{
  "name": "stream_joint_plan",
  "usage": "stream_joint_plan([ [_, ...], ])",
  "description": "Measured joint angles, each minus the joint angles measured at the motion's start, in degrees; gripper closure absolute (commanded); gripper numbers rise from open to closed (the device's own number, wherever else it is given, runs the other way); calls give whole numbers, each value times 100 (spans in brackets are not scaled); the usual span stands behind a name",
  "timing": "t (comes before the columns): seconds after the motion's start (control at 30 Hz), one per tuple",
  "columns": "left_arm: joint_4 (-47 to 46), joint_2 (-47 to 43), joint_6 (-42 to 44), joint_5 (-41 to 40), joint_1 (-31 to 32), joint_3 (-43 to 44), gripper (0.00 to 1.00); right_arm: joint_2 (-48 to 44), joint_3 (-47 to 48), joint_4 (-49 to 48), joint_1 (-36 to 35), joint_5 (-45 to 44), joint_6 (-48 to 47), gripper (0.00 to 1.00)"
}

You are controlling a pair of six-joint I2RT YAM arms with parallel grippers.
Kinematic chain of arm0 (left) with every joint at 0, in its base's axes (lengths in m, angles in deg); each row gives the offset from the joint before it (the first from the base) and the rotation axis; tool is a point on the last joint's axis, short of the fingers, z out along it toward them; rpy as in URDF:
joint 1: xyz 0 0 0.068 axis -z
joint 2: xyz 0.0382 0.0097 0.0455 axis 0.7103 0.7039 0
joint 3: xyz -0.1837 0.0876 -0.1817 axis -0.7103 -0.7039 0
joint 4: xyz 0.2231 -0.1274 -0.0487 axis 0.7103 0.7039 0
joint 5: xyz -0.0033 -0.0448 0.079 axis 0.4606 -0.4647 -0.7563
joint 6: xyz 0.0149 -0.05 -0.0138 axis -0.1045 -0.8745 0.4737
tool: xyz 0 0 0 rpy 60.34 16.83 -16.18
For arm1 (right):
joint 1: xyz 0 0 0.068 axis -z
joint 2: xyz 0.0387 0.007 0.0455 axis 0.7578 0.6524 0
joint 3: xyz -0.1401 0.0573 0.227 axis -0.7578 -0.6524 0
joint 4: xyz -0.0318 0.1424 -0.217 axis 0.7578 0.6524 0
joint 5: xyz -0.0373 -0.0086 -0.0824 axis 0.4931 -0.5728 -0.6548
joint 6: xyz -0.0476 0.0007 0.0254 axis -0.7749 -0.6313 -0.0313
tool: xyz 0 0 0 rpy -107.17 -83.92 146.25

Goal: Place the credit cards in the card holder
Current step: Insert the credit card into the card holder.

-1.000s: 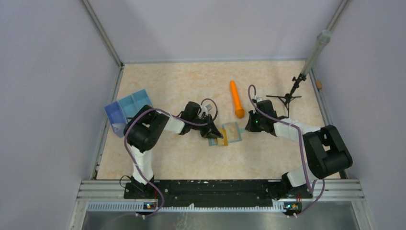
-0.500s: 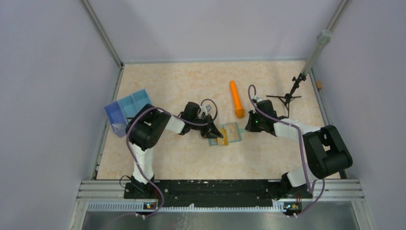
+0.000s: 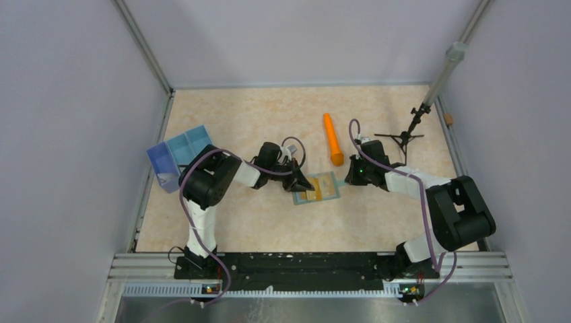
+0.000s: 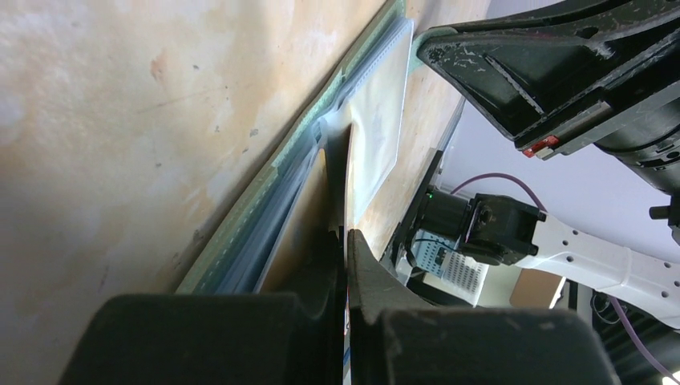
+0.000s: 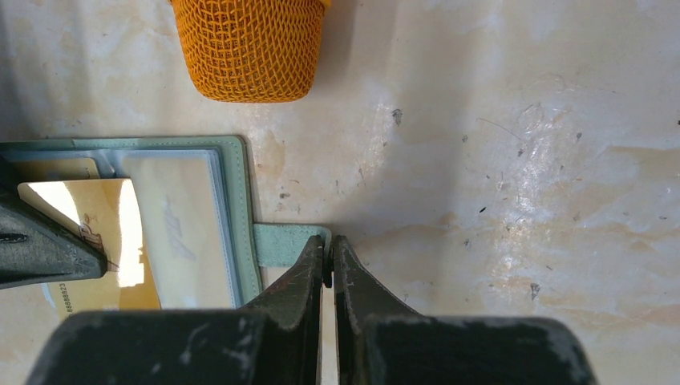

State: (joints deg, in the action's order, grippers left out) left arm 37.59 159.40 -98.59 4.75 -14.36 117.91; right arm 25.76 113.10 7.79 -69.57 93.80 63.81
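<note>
Top external view shows the change plainly: the credit card, which poked out past the near-left corner of the card holder a moment ago, now lies almost wholly within its outline, and the left gripper has edged up and in with it. That reads as one card going into a pocket, with little of the insertion left. The left fingers are pressed together with only a sliver between them, seemingly pinching the card's outer edge; the left wrist view is too oblique to be sure. The right gripper has its fingers closed tight, tips down on the end of the holder's strap tab — most likely pinning the open holder flat, though whether the tab is actually pinched I cannot tell. The holder lies open at mid-table between the two arms, just near of the orange cylinder. The table is pale, marbled and lightly scuffed, walled by plain lilac panels, with a blue tray at its left edge and a small black stand towards the far right — both well apart from the work.
</note>
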Motion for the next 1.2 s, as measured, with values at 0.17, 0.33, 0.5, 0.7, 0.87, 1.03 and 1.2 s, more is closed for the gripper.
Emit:
stream_joint_plan([
  [0.17,-179,72,-44,-15,-11,0,100,0,0,0,0,0,0,100],
  [0.33,-267,101,-70,-2,-11,0,100,0,2,2,0,-7,-2,100],
  [0.5,-273,118,-39,-11,-11,26,100,0,2,4,0,-11,-4,100],
  [0.7,-334,140,35,-26,-11,42,100,0,7,7,0,-13,-26,100],
  [0.87,61,140,428,-44,-11,256,100,0,7,7,0,-13,-52,100],
  [1.03,542,136,815,-57,-11,487,100,0,9,7,0,-15,-61,100],
  [1.2,682,136,946,-61,-11,551,100,0,9,9,0,-15,-63,100],
])
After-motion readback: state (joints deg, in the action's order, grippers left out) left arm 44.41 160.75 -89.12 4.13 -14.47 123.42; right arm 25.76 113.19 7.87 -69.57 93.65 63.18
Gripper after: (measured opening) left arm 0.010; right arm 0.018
